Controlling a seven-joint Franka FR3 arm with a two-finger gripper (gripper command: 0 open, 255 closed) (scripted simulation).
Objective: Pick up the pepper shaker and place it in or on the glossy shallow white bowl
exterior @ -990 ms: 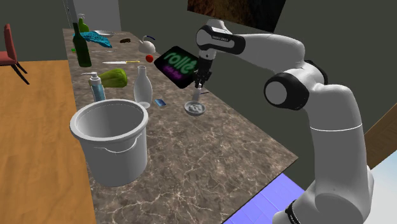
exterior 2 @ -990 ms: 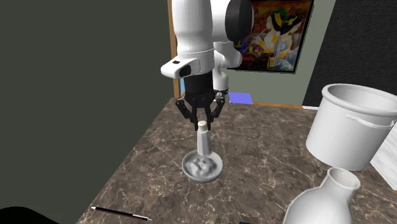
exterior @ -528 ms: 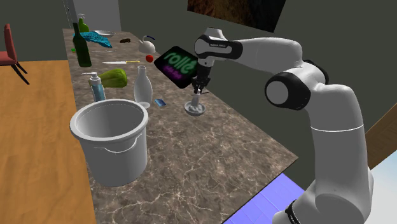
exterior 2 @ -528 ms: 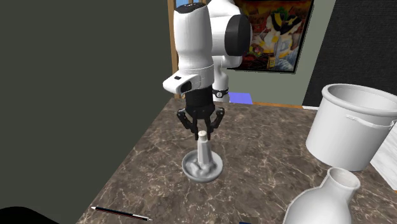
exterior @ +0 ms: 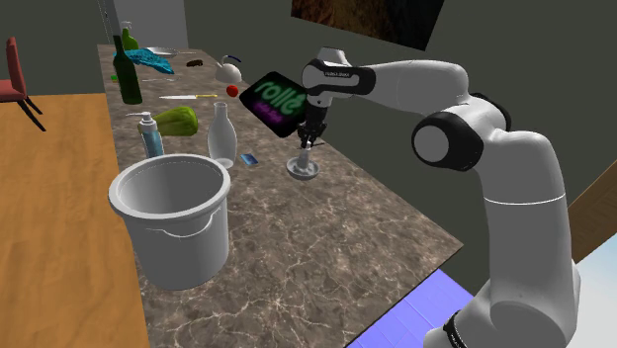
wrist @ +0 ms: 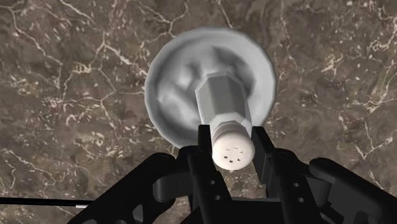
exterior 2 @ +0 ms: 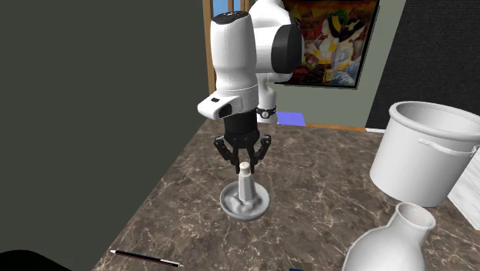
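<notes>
1. The dark marble counter [exterior: 326, 237] spreads under me, with veins running across it.
2. My white arm [exterior: 514, 178] reaches up and toward the shoulder view's left, bending down over the counter's far edge.
3. A big white bucket [exterior: 173, 222] stands near the counter's front, well apart from my work.
4. A black package with green "rolle" lettering [exterior: 277, 102] leans tilted just behind my wrist in the shoulder view.
5. The shallow pale bowl [wrist: 165, 95] sits flat on the marble, directly below my hand.
6. The pale pepper shaker [wrist: 222, 102] stands upright with its base inside the bowl.
7. My gripper [exterior 2: 245, 160] points straight down, and its black fingers [wrist: 205, 159] are clamped on the shaker's dotted cap, one on each side.
</notes>
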